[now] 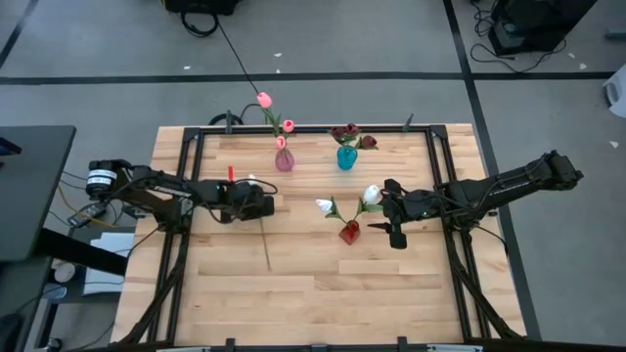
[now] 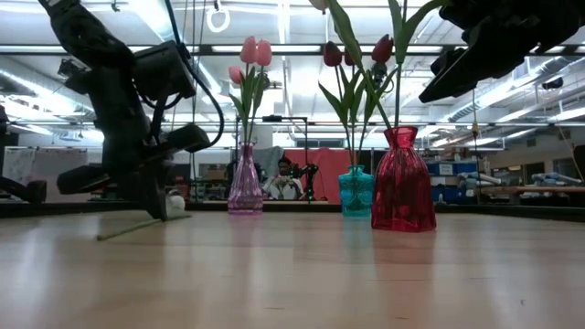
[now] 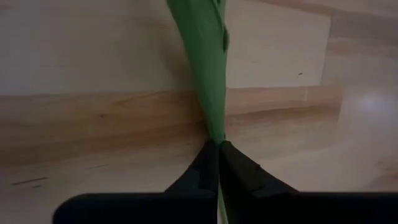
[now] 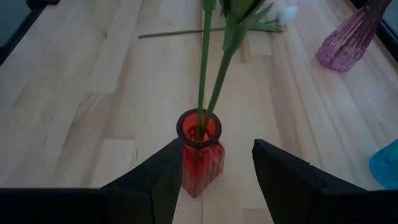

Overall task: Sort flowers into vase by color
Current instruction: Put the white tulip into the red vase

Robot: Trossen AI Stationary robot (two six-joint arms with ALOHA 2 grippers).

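**Last white tulip gripped on the bench**

The left claw (image 3: 219, 163) is seen closed on the green stem of the white artificial tulip (image 1: 264, 235) lying flat on the pale wooden bench (image 1: 313, 293). The right claw (image 4: 216, 171) is held part open in the air near the red glass vase (image 1: 349, 232).

A straight, slow lift is advised, with the stem tipped upright before the vase is approached, so the blooms already standing there are not knocked.

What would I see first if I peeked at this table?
Three colorful vases in the middle: a pink vase with pink flowers, a blue vase with dark red flowers, a red vase with white flowers. The left gripper pinches a flower stem lying on the table.
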